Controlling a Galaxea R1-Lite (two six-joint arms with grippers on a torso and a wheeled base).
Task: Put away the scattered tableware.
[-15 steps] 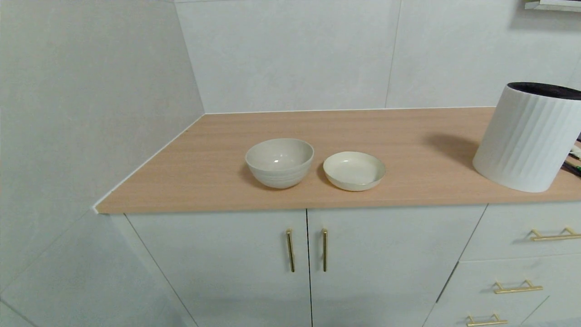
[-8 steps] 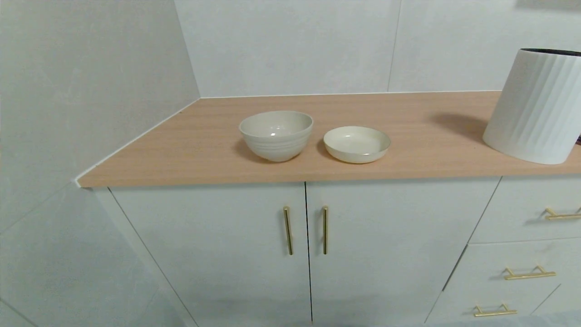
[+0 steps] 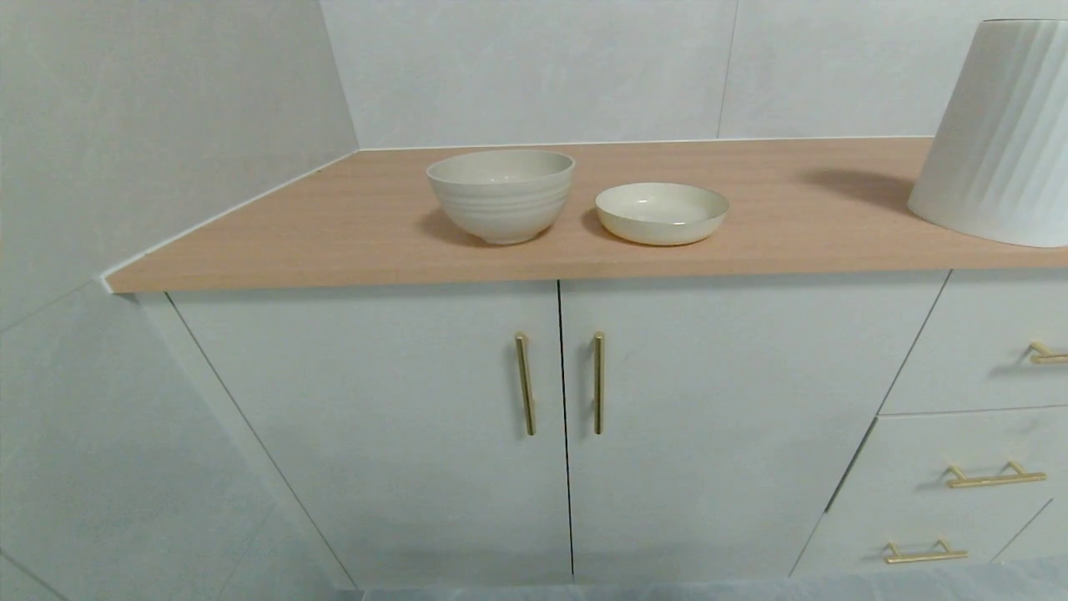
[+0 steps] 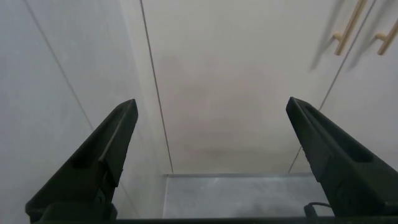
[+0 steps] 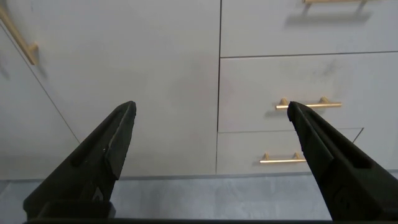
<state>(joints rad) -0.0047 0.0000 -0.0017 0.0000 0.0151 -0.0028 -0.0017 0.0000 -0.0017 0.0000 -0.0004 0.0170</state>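
Observation:
A deep grey-white ribbed bowl (image 3: 501, 194) stands on the wooden countertop (image 3: 334, 234), left of a shallow cream dish (image 3: 662, 213); the two sit close but apart. Below them are two shut cabinet doors with gold handles (image 3: 524, 384) (image 3: 598, 382). My left gripper (image 4: 211, 112) is open, low down, facing the left cabinet door (image 4: 249, 81) near the floor. My right gripper (image 5: 211, 112) is open too, facing the drawer fronts (image 5: 298, 81) with nothing between its fingers.
A tall white ribbed container (image 3: 997, 138) stands at the countertop's right end. Drawers with gold handles (image 3: 994, 477) are stacked at the lower right. A tiled wall (image 3: 125, 150) closes the left side and the back. Grey floor (image 4: 236, 193) lies under the cabinets.
The head camera has sunk lower and closer, so the countertop and bowls sit higher in the picture. The bowl and the dish have not moved on the counter.

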